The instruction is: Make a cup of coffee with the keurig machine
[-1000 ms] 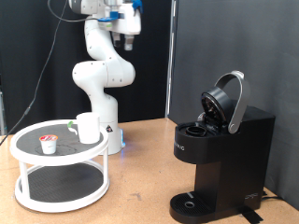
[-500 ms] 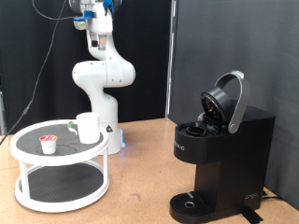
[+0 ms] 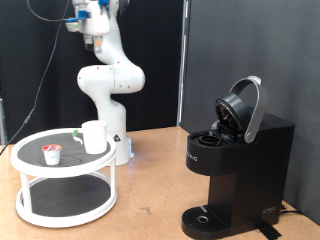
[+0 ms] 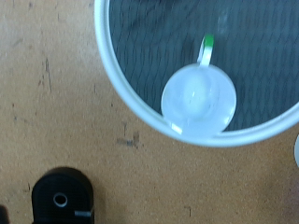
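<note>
The white cup [image 3: 95, 136] stands upright on the top shelf of a round white two-tier stand [image 3: 30, 167] at the exterior view's left. In the wrist view the cup [image 4: 198, 100] shows from above, just inside the stand's white rim [image 4: 131, 97]. The black keurig machine [image 3: 235, 165] stands at the exterior view's right with its rounded lid [image 3: 243, 108] raised. Its round drip base [image 4: 61, 199] also shows in the wrist view. My gripper [image 3: 97, 40] hangs high at the exterior view's top, well above the stand and the cup. Its fingers do not show in the wrist view, and nothing shows held.
A small white pod with a red top [image 3: 51, 154] sits on the stand's top shelf beside the cup. The tip of the cup's handle is green. The white arm base [image 3: 110, 85] stands behind the stand. The table is brown wood.
My gripper has swung towards the exterior view's left, from above the arm's base to above the stand. The cup, pod and machine have not moved.
</note>
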Motion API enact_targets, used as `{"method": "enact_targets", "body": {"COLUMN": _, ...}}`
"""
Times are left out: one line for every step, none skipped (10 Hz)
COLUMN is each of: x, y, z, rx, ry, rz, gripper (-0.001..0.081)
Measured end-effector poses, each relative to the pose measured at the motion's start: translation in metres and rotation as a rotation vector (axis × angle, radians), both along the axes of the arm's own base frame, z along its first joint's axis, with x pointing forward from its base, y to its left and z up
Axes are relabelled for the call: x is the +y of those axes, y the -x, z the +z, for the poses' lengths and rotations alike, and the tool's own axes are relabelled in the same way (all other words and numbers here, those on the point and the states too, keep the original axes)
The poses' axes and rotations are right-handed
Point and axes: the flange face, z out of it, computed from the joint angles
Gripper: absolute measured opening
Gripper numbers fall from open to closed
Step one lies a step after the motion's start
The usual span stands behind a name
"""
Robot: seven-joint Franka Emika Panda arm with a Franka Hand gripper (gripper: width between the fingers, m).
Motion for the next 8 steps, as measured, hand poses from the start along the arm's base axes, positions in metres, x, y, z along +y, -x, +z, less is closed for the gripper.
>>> {"method": "enact_targets", "body": {"x": -0.015, "y": 0.003, "z": 0.001, "rx": 0.000, "ry": -0.001, "rz": -0.020, "gripper": 0.0734}}
{"method": "enact_targets", "body": {"x": -0.030, "y": 0.004, "z": 0.001, "rx": 0.004, "ry": -0.002, "rz": -0.044, "gripper": 0.0734}}
{"method": "enact_targets", "body": {"x": -0.045, "y": 0.005, "z": 0.000, "rx": 0.014, "ry": -0.003, "rz": -0.068, "gripper": 0.0734}}
{"method": "enact_targets", "body": {"x": -0.058, "y": 0.005, "z": -0.001, "rx": 0.021, "ry": -0.007, "rz": -0.086, "gripper": 0.0734}}
{"method": "enact_targets", "body": {"x": -0.069, "y": 0.005, "z": -0.003, "rx": 0.027, "ry": -0.014, "rz": -0.096, "gripper": 0.0734}}
{"method": "enact_targets", "body": {"x": -0.078, "y": 0.004, "z": -0.005, "rx": 0.032, "ry": -0.019, "rz": -0.100, "gripper": 0.0734}}
{"method": "enact_targets", "body": {"x": -0.083, "y": 0.003, "z": -0.007, "rx": 0.039, "ry": -0.018, "rz": -0.097, "gripper": 0.0734}}
{"method": "enact_targets", "body": {"x": -0.086, "y": 0.003, "z": -0.009, "rx": 0.048, "ry": -0.010, "rz": -0.091, "gripper": 0.0734}}
